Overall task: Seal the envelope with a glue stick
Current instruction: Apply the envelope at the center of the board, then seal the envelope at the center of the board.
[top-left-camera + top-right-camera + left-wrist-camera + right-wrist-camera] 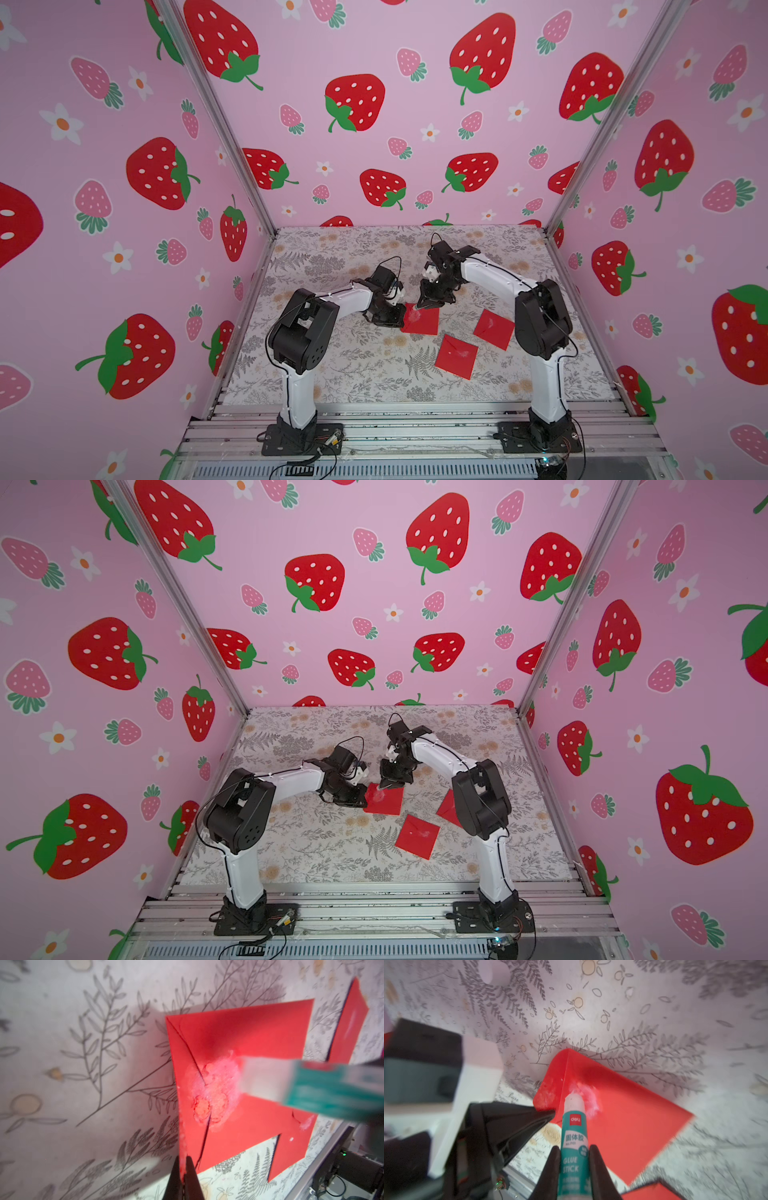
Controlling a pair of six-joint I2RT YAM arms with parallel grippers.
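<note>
Your left arm (297,390), right arm (546,388): white shells | black joint housings | thin black cables (269,338) | black base plates (291,441)

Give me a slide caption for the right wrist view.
Right pincer holds the glue stick tip at a white smear on the red envelope, whose edge the left pincer grips.

The glue stick (573,1142) bears the brand "deli" in white on a red square, below it the characters 固体胶, then "GLUE STICK" in white capitals on teal (the finer print is too blurred to read).
</note>
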